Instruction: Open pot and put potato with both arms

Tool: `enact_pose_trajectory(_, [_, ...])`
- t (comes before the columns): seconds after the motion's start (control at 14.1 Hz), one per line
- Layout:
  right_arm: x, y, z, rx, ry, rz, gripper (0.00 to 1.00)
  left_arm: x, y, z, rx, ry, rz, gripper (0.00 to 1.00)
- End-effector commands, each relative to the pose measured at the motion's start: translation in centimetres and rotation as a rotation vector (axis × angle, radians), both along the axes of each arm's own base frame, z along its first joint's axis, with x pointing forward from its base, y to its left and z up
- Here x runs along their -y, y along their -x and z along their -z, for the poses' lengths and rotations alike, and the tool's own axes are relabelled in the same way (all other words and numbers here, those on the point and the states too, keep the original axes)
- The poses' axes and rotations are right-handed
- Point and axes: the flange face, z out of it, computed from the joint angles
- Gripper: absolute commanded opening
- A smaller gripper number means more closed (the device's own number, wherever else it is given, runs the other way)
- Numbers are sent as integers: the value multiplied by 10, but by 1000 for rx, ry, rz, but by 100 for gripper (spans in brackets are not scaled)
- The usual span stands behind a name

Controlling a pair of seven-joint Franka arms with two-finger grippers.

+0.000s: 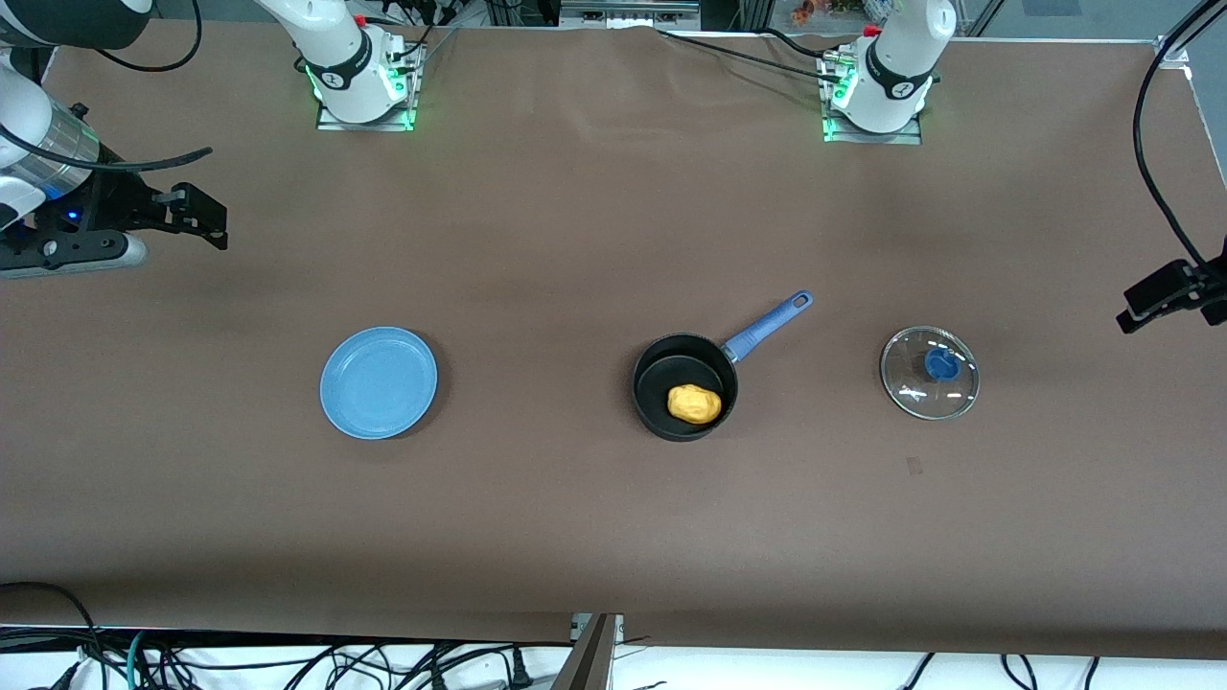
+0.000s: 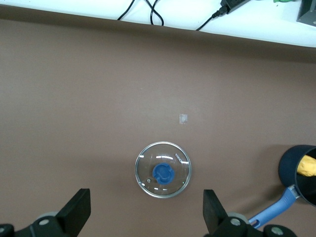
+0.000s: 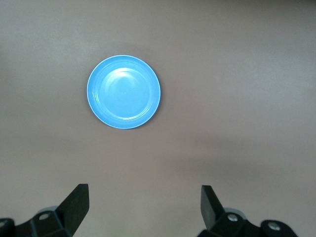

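So the small round black saucepan [image 1: 684, 385] with the long blue handle is sitting uncovered about mid-table on the matte brown table cover [image 1: 575, 240], handle angled up toward the left arm's base. Inside it there's one lumpy yellow-orange potato [image 1: 694, 403], kind of a smooth oval blob, resting on the pan floor against the wall nearest the front camera. The lid, a clear glass disc with a metal rim and a blue knob [image 1: 930, 372], lies flat on the cover knob-up, well apart from the pan, toward the left arm's end of the table. One flat light-blue plate [image 1: 379, 382], glossy and round with a shallow rim, sits bare toward the right arm's end, also well apart from the pan. All three sit roughly level with each other in the front view. Count: one pan, one lid, one potato, one plate, two white arms. The left gripper [image 2: 147, 210] hangs up in the air over the table edge at its own end, near the lid, with fingers spread wide and nothing between them. The right gripper [image 3: 145, 205] is the same deal, up over the table's edge at the right arm's end, released, fingers apart, gripping nothing. There's also a tiny pale speck [image 2: 183, 118] on the cover near the lid, can't tell what it is.
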Motion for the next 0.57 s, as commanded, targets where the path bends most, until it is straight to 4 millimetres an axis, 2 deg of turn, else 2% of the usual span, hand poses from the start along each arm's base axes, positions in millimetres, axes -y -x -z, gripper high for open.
enact_pose_trajectory(0.0, [-2,1,-7,3,2,0,100,9,8,-34,-3,-13,47,100])
enact_pose_trajectory(0.21, [-2,1,-7,3,2,-2,100,14,8,-36,-12,-27,76,100])
enact_pose_trajectory(0.5, [-2,1,-7,1,2,-2,100,10,8,-35,-15,-39,157,100])
